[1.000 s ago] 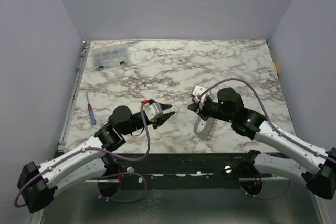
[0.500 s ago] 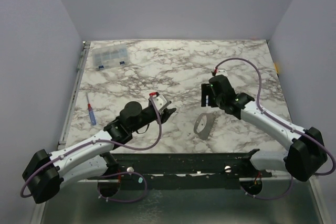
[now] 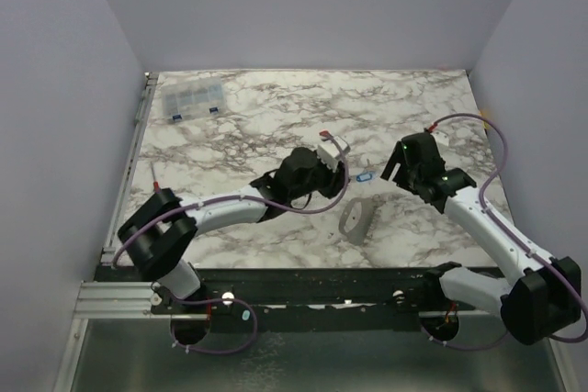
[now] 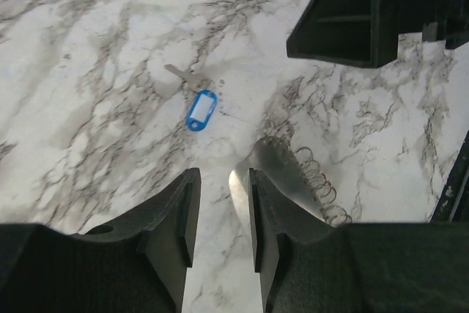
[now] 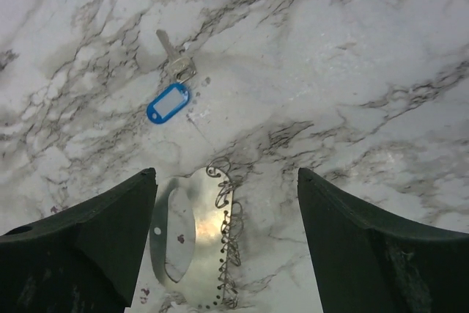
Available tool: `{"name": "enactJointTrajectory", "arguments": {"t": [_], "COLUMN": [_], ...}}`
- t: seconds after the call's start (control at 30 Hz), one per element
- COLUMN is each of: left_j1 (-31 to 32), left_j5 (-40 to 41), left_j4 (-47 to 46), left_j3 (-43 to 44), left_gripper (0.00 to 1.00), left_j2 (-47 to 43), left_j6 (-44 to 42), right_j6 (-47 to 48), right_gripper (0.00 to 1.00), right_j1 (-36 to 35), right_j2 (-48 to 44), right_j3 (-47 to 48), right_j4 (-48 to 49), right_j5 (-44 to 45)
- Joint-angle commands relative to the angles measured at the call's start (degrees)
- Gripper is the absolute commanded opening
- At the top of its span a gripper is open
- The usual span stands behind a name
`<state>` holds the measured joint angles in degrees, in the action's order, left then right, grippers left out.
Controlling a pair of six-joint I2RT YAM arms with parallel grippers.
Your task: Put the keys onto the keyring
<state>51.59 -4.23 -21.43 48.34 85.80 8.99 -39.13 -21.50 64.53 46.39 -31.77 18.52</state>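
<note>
1. Marble-print table, top view. The left arm stretches across to mid-table. The left gripper is just left of a small blue tag, and the right gripper is just right of it. The keyring lies flat on the table, nearer than the tag and apart from both grippers. A clear compartment box sits in the far left corner.
2. Left wrist view. The left gripper has its fingers parted by a narrow gap with nothing between them, so it is released. The blue tag, with a white label, lies beyond the tips. A silver key touches its far-left end. The keyring is shiny pale metal with a wire coil along its right side. It lies just past the right fingertip and is partly hidden behind it; contact cannot be told. A black part of the right arm fills the far right corner.
3. Right wrist view. The right gripper has its fingers spread wide and empty, released. The key and blue tag lie joined left of centre. The keyring lies flat between the fingers in frame. It shows a pale oval to the left and the coil on its right edge. Bare table separates it from the tag.
</note>
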Motion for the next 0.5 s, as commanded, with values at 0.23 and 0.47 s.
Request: {"name": "enactJointTrajectory", "arguments": {"t": [0.23, 0.47], "left_j1": [4.97, 5.08], "left_j5": [-5.37, -8.94], "left_j4": [2.89, 8.05], "left_j3": [22.19, 29.7], "left_gripper": [0.31, 0.31], "left_j2": [26.74, 33.72], "left_j6": [0.59, -0.2], "right_j6": [2.77, 9.35], "right_gripper": [0.83, 0.83], "right_j1": [3.06, 3.06], "right_j2": [-11.95, -20.64], "right_j3": [2.56, 0.93], "right_j4": [-2.15, 1.44], "right_j5": [18.05, 17.24]}}
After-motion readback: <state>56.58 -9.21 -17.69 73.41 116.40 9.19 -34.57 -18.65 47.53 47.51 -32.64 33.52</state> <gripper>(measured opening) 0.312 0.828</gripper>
